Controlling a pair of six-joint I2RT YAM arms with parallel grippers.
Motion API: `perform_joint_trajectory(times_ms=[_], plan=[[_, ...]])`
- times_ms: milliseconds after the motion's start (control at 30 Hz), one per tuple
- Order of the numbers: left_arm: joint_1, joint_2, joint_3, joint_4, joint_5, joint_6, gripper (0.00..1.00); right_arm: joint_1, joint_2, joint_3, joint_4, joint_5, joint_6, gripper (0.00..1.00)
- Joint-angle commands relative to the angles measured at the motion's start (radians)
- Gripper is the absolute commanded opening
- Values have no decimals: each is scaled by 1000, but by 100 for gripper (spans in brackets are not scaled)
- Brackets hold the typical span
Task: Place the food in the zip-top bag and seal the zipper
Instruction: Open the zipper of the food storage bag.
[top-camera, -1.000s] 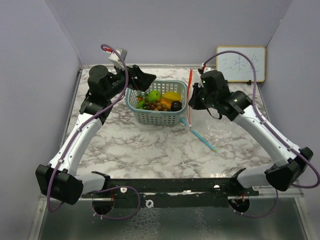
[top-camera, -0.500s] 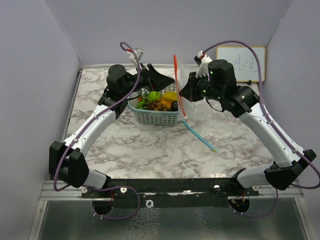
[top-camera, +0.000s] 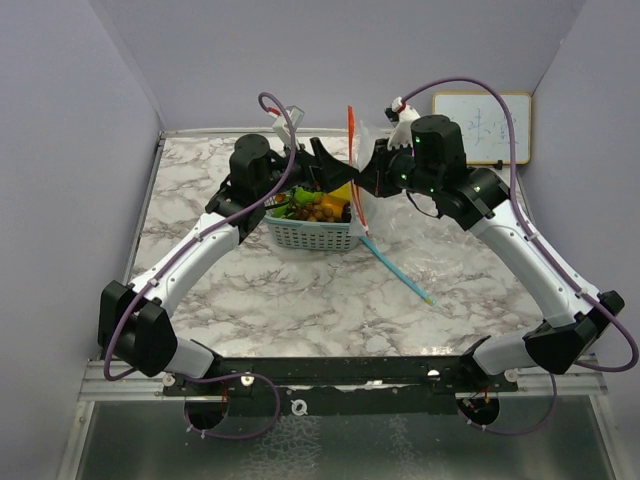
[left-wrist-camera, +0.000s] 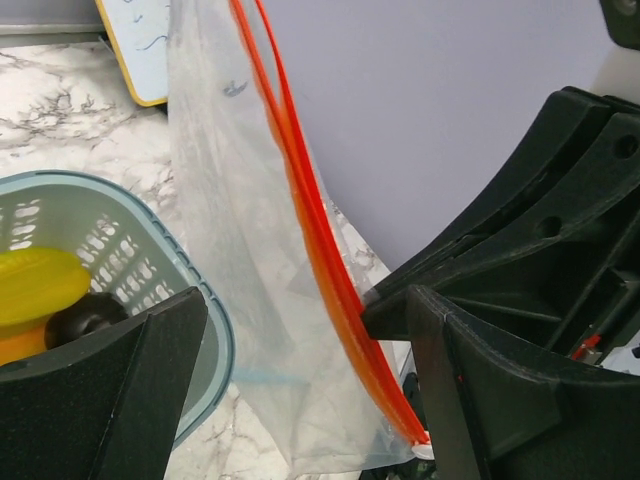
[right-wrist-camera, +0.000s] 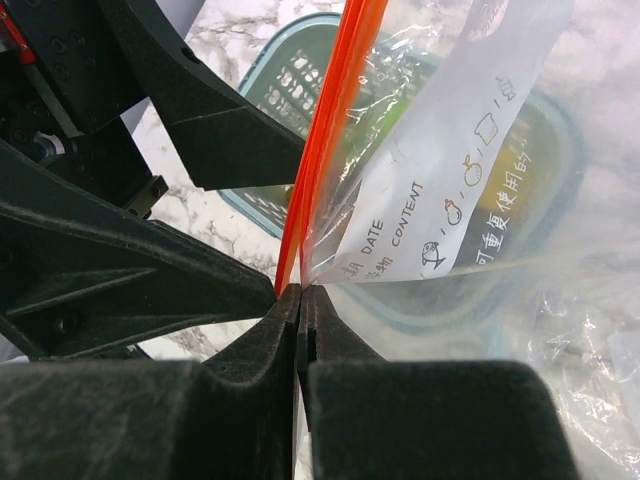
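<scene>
My right gripper (top-camera: 364, 182) (right-wrist-camera: 300, 292) is shut on the orange zipper edge of the clear zip-top bag (top-camera: 352, 150) (right-wrist-camera: 455, 190) and holds it upright beside the basket's right end. My left gripper (top-camera: 322, 165) (left-wrist-camera: 305, 300) is open, its jaws either side of the bag's zipper (left-wrist-camera: 310, 220), not touching it. The food lies in the pale teal basket (top-camera: 305, 234): brown grapes (top-camera: 322, 208), an orange-yellow mango (top-camera: 343, 192) and something green (top-camera: 284, 211). The left wrist view shows a yellow fruit (left-wrist-camera: 35, 285) and a dark plum (left-wrist-camera: 85, 315) in the basket (left-wrist-camera: 212, 340).
A teal-blue strip (top-camera: 402, 273) lies on the marble table with crumpled clear plastic (top-camera: 455, 262) to its right. A small whiteboard (top-camera: 482, 128) leans on the back wall at the right. Lilac walls close in the back and both sides.
My right gripper has lifted the bag upright and brought it left over the basket's right end. My left gripper has swung right, up to the bag's zipper.
</scene>
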Motion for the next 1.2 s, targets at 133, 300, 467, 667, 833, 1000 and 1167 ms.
perform_joint_trajectory(times_ms=[133, 300, 467, 667, 833, 1000, 1167], plan=[[-3, -11, -22, -8, -76, 40, 72, 4, -38, 83, -13, -39, 2, 2], [-3, -6, -20, -9, -90, 58, 63, 4, -34, 127, -42, -19, -17, 2], [-3, 14, -5, -5, -108, 60, 57, 3, -33, 139, -59, -36, -15, 2], [-3, 70, 30, 53, -85, 6, 60, 4, -30, 118, -48, -71, -7, 2], [-3, 119, 50, 108, -60, -56, 67, 4, -26, 106, -26, -75, 8, 2], [-2, 133, 54, 135, -38, -74, 55, 3, -20, 90, -31, -36, 10, 2], [-3, 150, 53, 229, 11, -154, 39, 4, -18, 60, -15, 11, 11, 2]])
